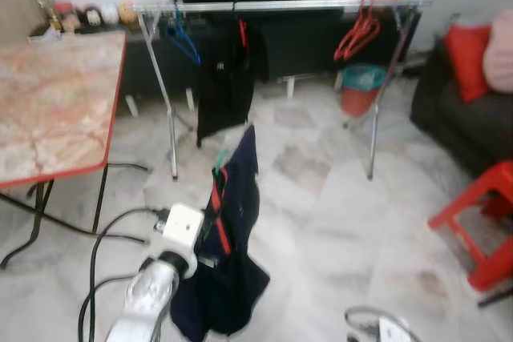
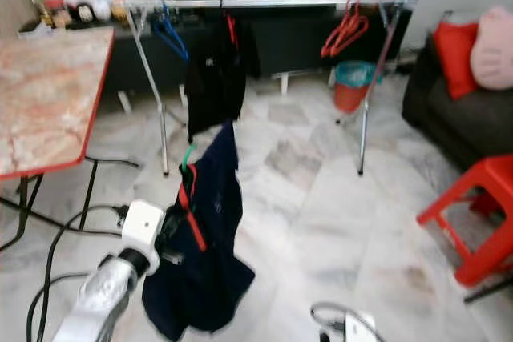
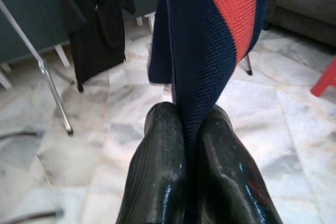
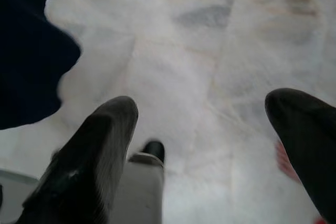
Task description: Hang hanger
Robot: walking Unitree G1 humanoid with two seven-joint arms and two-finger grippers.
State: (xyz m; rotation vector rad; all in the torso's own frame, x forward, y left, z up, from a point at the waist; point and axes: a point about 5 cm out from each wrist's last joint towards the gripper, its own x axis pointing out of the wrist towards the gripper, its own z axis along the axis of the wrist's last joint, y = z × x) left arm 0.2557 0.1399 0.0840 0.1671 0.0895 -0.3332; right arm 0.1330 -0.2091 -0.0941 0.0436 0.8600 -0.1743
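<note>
L gripper clamping navy garment w/ green hanger, near-left of rail. R gripper moving empty, fingers apart. Risk: cloth-only pinch slipping, hanger dropping.

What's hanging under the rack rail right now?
Under the rack rail: a black shirt, blue hangers, red hangers. The shirt covers its own hanger.
</note>
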